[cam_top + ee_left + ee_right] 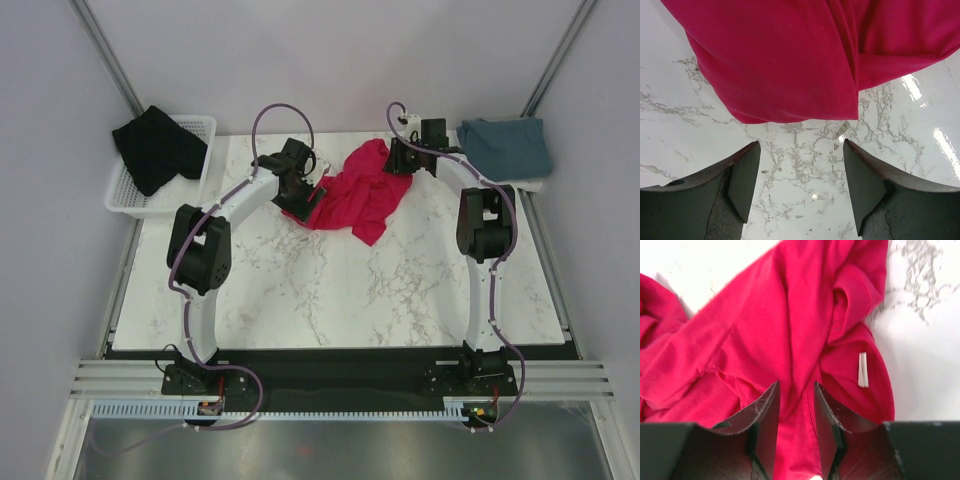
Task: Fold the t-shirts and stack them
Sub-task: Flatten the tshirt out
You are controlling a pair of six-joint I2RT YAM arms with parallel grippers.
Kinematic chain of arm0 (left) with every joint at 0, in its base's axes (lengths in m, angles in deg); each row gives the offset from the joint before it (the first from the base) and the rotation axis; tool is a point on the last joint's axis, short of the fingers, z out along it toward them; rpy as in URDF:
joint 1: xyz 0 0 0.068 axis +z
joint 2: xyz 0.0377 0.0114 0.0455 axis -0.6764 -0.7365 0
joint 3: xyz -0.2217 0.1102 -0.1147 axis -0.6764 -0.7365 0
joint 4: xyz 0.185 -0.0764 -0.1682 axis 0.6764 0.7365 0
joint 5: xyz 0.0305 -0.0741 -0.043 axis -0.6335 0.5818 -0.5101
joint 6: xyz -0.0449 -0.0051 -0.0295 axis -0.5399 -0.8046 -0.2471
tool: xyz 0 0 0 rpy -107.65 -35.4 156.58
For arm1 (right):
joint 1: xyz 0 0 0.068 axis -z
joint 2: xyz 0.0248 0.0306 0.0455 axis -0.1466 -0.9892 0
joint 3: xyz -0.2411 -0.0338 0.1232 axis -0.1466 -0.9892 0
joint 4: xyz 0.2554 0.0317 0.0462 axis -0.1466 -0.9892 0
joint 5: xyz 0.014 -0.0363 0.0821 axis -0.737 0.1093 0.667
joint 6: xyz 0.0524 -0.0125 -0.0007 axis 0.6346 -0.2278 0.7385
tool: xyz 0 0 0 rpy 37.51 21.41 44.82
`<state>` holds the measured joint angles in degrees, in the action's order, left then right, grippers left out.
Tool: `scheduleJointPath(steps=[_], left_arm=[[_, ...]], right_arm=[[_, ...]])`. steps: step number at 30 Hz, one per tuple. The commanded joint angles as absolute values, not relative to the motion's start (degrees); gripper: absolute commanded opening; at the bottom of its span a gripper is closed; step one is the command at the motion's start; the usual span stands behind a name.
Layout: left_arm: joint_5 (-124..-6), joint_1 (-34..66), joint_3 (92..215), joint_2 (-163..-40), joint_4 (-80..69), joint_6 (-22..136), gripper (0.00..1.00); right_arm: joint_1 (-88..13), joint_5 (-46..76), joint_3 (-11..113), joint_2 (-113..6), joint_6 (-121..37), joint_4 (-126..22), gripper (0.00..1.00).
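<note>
The red shirt [362, 195] lies crumpled on the far middle of the tabletop [330, 290], between the two arms. The left end effector [801, 145] is spread wide and holds nothing. It sits low over bare marble at the shirt's left edge, and a stitched hem lies just ahead of its fingertips, apart from them.

The right end effector [796, 387] is at the shirt's far right corner. It is narrowed, with a fold of red cloth running up between its fingers [767, 415], so it appears to pinch the shirt there. The cloth bunches towards it in the overhead view. In the right wrist view, the neck opening with its white label [863, 370] shows just to the right of the fingers.

The black shirt [155, 148] hangs over the rim of the basket [125, 195] at the far left. The blue-grey shirt [505, 147] lies at the far right corner, well apart from the red one.
</note>
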<state>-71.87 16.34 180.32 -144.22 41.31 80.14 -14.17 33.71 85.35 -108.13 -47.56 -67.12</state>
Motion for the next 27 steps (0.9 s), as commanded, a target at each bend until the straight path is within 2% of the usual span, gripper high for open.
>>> scheduleJointPath(steps=[1, 15, 21, 27], left_arm=[[-73.13, 16.28, 181.80, -144.22, 40.74, 81.66, 0.75], [-76.12, 14.53, 182.33, -146.15, 40.74, 82.45, 0.75], [-76.38, 13.91, 183.12, -146.95, 40.65, 82.37, 0.75], [-76.64, 13.30, 184.00, -147.83, 40.66, 82.19, 0.75]], right_arm=[[-13.88, 35.73, 89.12, -109.73, -46.09, -63.68, 0.41], [-14.14, 35.20, 94.31, -115.80, -44.69, -61.04, 0.44], [-14.32, 35.90, 93.79, -115.46, -44.77, -60.86, 0.37], [-14.41, 35.82, 93.61, -115.63, -44.51, -60.16, 0.36]])
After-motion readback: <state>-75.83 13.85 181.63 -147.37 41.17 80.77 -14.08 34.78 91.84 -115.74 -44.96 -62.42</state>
